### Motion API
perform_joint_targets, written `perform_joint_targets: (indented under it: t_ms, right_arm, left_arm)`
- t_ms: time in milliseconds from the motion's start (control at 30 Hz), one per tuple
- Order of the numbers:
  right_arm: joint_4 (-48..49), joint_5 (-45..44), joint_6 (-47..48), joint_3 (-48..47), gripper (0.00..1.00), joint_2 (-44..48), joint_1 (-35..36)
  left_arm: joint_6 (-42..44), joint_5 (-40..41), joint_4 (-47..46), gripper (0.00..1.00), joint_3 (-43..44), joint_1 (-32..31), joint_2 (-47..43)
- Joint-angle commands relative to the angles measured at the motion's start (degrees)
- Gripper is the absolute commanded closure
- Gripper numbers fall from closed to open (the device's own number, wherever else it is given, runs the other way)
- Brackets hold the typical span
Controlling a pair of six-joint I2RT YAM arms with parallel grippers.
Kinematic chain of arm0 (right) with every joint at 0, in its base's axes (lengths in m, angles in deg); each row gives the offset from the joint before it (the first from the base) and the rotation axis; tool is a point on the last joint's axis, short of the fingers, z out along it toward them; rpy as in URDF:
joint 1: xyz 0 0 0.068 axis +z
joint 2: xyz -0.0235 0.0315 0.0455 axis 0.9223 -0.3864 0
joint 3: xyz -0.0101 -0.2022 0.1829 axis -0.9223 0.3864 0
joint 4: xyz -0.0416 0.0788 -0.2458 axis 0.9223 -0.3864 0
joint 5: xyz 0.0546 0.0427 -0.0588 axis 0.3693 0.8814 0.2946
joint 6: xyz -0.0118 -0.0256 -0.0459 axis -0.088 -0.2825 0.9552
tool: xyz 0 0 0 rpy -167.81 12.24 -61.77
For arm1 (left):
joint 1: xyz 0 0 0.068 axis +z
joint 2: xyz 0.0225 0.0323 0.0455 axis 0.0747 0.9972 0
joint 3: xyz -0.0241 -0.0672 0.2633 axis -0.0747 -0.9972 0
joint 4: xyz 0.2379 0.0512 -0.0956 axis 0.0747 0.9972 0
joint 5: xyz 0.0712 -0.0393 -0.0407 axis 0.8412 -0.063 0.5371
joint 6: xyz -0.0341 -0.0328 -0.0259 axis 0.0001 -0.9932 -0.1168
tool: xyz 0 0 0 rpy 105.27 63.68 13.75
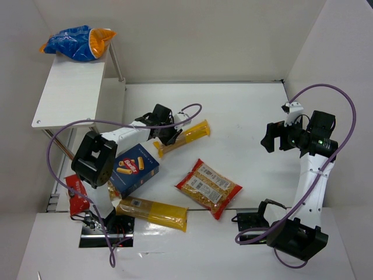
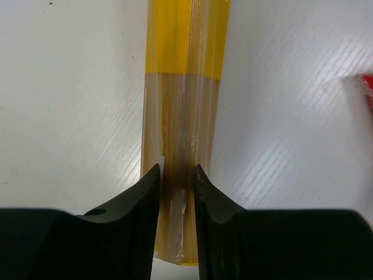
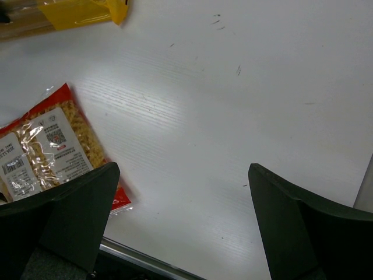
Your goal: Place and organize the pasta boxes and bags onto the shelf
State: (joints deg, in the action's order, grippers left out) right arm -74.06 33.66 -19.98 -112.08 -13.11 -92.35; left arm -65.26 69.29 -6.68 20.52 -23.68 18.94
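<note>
My left gripper [image 1: 165,135] is shut on the near end of a long narrow yellow pack [image 1: 189,136], which lies on the table; in the left wrist view the pack [image 2: 182,111] runs away between my fingertips [image 2: 152,178]. The blue box [image 1: 134,168] lies by the left arm. A second long yellow pack [image 1: 152,212] lies near the front. A red-trimmed pack [image 1: 208,188] lies mid-table and shows in the right wrist view [image 3: 44,149]; another red-trimmed pack [image 1: 76,195] lies at the left edge. The blue-and-orange pack [image 1: 78,42] sits on the shelf [image 1: 69,93]. My right gripper [image 1: 274,136] is open and empty.
White walls enclose the table on the left, back and right. A purple cable [image 1: 105,124] loops over the left arm and another arcs over the right arm. A black mount [image 1: 106,227] sits at the near edge.
</note>
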Motion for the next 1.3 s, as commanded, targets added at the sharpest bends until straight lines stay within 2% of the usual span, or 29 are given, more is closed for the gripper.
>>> perform_joint_targets:
  t_ms: [0, 33, 167, 200, 300, 633, 1000, 1267]
  right_arm:
    - [0.6, 1.2, -0.3, -0.8, 0.0, 0.1, -0.5]
    - [0.6, 1.2, -0.3, -0.8, 0.0, 0.1, -0.5]
    - [0.6, 1.2, -0.3, -0.8, 0.0, 0.1, -0.5]
    - [0.6, 1.2, -0.3, -0.8, 0.0, 0.1, -0.5]
    - [0.6, 1.2, -0.3, -0.8, 0.0, 0.6, -1.0]
    - [0.1, 0.7, -0.3, -1.3, 0.0, 0.1, -1.6]
    - [0.1, 0.7, 0.3, -1.3, 0.0, -0.4, -2.1]
    - [0.1, 0.7, 0.3, -2.4, 0.0, -1.5, -2.6]
  left_arm:
    - [-1.3, -2.3, -3.4, 0.86, 1.7, 0.4, 0.7]
    - [-0.7, -3.1, -2.8, 0.72, 2.3, 0.4, 1.3]
    - [-0.7, -3.6, -2.2, 0.42, 3.7, 0.4, 2.7]
    - [-0.7, -3.6, -2.2, 0.32, 3.7, 0.4, 3.2]
    - [-0.7, -3.1, -2.2, 0.24, 4.8, -0.2, 3.8]
    - [-0.2, -3.8, -1.1, 0.21, 10.7, -0.2, 9.4]
    - [-0.2, -4.8, -0.5, 0.17, 10.8, -1.2, 11.8]
    - [-0.2, -1.9, 1.5, 0.15, 13.2, -3.7, 14.7]
